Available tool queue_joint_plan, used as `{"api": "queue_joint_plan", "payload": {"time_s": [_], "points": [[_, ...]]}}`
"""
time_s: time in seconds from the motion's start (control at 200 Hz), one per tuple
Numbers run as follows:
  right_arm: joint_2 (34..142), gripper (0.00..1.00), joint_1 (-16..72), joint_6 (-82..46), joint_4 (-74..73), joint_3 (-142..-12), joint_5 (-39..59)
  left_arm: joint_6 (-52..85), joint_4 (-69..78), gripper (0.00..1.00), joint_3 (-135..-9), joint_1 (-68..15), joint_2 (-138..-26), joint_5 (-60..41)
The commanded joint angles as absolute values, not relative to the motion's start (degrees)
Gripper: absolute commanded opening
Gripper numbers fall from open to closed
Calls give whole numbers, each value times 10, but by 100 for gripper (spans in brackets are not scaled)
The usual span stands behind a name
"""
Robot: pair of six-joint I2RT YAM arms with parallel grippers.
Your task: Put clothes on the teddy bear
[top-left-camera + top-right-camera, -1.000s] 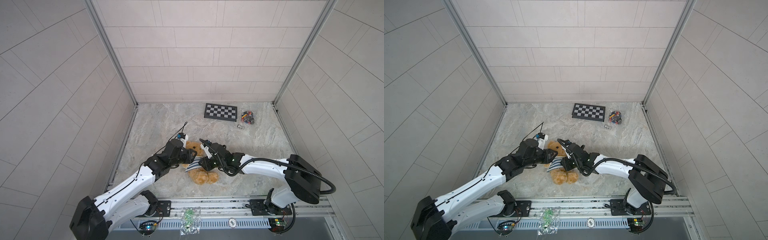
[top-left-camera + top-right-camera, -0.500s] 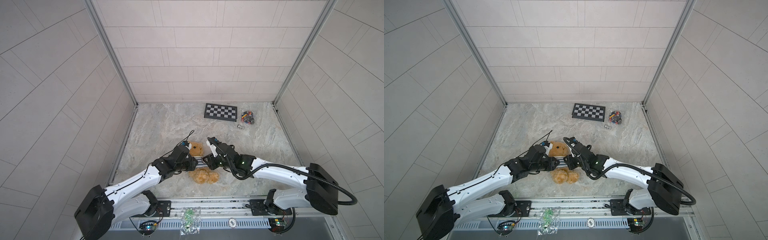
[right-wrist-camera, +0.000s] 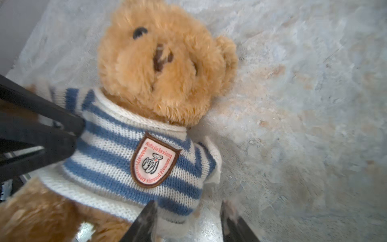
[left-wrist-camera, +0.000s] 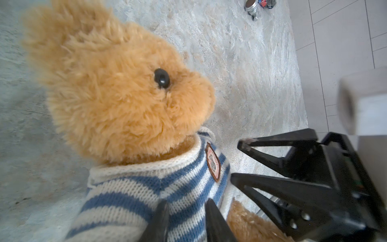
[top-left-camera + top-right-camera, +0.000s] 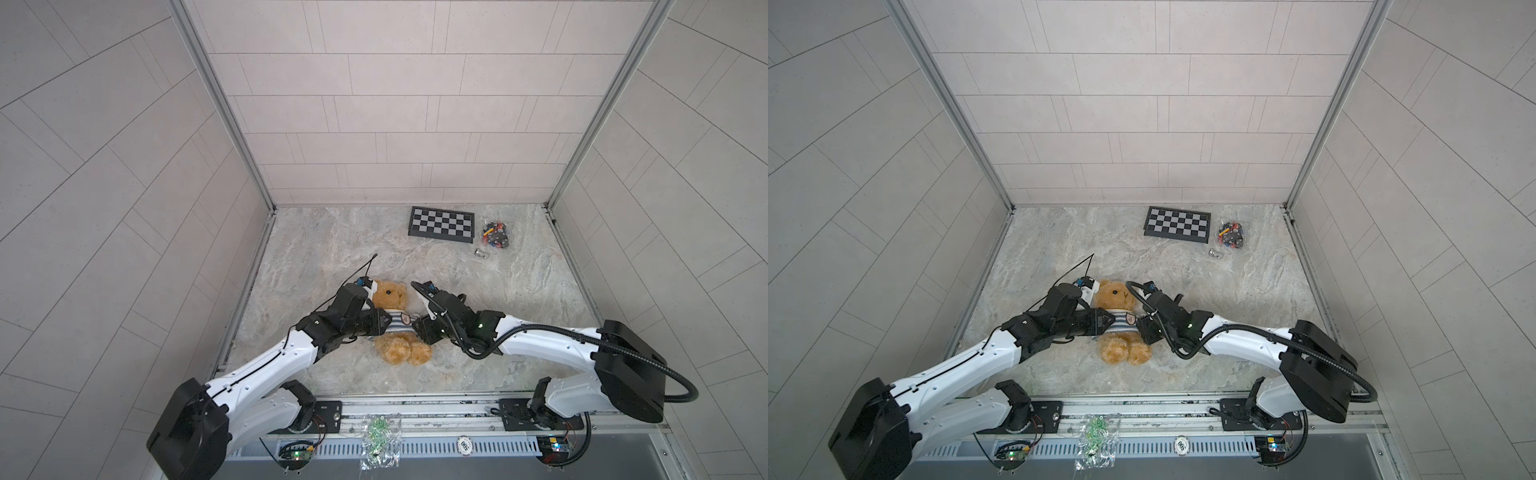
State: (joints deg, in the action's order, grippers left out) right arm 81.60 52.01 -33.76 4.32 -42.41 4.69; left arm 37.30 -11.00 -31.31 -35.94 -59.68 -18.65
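Both top views: the teddy bear (image 5: 390, 296) lies face-up near the counter (image 5: 519, 307) front edge, flanked by left claw (image 5: 386, 325) and right claw (image 5: 417, 329). Open counter runs back to the checkerboard (image 5: 441, 222).
Left wrist: left claw nipped onto the striped sweater (image 4: 146, 188).
Right wrist: right claw's 2 fingers (image 3: 146, 218) spread at the hem, gripping nothing.

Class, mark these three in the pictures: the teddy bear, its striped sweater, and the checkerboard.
teddy bear (image 3: 165, 69): right wrist view, on its muzzle.
sweater (image 3: 109, 150): right wrist view, on the chest stripes.
checkerboard (image 5: 441, 222): in a top view, on the board's middle.
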Motion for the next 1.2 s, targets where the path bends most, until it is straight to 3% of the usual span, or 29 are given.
{"api": "queue_joint_plan", "payload": {"time_s": [0.0,0.461,0.786,0.906,1.196], "points": [[834,57,507,-346,49,-447,90,347,-119,33,-291,-332,-593,-192],[900,57,520,-338,30,-503,136,307,-47,30,-308,-225,-722,-258],[781,56,484,-360,-39,-401,95,298,-55,28,-310,-221,-739,-237],[776,52,462,-359,-32,-388,103,297,-55,28,-310,-221,-739,-237],[833,29,445,-343,-26,-415,120,297,-54,28,-313,-221,-741,-240]]}}
